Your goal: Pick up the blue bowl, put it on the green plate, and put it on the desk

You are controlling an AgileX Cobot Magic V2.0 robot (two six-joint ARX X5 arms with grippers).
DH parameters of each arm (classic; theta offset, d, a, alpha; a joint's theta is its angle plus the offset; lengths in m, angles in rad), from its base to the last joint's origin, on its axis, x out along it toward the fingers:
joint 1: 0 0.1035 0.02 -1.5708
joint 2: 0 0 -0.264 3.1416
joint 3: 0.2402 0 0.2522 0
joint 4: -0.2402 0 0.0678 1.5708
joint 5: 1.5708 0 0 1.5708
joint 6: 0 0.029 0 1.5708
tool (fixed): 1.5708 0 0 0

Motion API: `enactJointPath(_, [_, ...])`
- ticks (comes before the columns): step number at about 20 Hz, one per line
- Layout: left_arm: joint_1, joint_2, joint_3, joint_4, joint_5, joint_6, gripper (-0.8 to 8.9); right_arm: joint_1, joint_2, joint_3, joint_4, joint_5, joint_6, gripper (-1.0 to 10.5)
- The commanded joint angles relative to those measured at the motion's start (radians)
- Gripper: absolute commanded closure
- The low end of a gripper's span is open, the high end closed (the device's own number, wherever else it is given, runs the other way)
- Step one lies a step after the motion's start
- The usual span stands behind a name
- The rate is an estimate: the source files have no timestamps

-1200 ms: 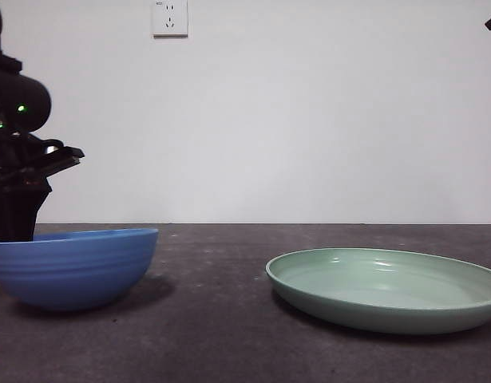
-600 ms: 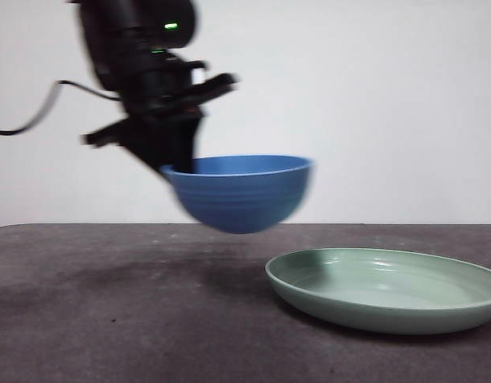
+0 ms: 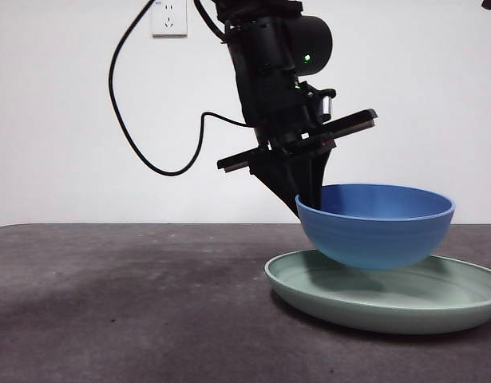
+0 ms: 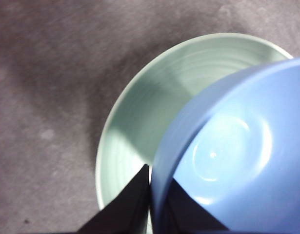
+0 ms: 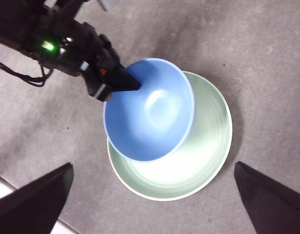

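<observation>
The blue bowl (image 3: 375, 226) hangs in the lower right of the front view, mouth up and nearly level, its rounded base inside the rim of the green plate (image 3: 309, 294) but with a thin gap below it, so it looks not quite set down. From above, in the right wrist view, the bowl (image 5: 150, 109) sits off-centre over the plate (image 5: 208, 146), covering the plate's upper-left portion and overhanging that edge slightly; it would probably need to travel a little further across before release to land centred. The left gripper (image 3: 309, 195) holds it by a pinch on the rim at the bowl's left side in the front view, one jaw inside the wall and one outside, closed tight on the thin edge; the left wrist view shows the rim (image 4: 154, 195) rising between the two dark jaws at the bottom centre. That edge grip explains the arm's slant from the upper middle of the frame: the bowl's weight hangs out to one side of the jaws, leaving its base free to meet the plate. The right gripper (image 5: 150, 204) waits high above the desk (image 3: 109, 319), jaws spread wide apart and empty.
</observation>
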Motion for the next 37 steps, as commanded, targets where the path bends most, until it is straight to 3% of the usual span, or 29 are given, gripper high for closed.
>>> enactJointPath(1, [-0.011,0.046,0.030,-0.032,-0.006,0.002,8.04,-0.001,0.003,0.017,0.005,0.000,-0.014,4.0])
enactJointPath(13, [-0.018,0.069,0.030,-0.051,-0.005,-0.005,7.72,-0.001,0.003,0.017,0.000,-0.003,-0.013,4.0])
enactJointPath(15, [-0.018,0.069,0.032,-0.052,-0.005,-0.004,6.53,-0.001,0.003,0.017,0.000,-0.003,-0.014,4.0])
enactJointPath(18, [-0.016,0.069,0.071,-0.079,-0.006,-0.002,2.79,-0.001,0.003,0.017,0.001,-0.003,-0.014,4.0])
enactJointPath(20, [-0.015,0.068,0.120,-0.116,-0.006,0.014,1.82,-0.001,0.003,0.017,0.002,-0.003,-0.014,4.0])
enactJointPath(27, [0.016,0.059,0.422,-0.461,-0.029,0.126,1.84,-0.001,0.003,0.017,0.002,-0.003,-0.014,4.0])
enactJointPath(37, [0.038,-0.447,0.336,-0.465,-0.036,0.146,1.88,-0.001,0.003,0.017,-0.007,-0.003,-0.014,4.0])
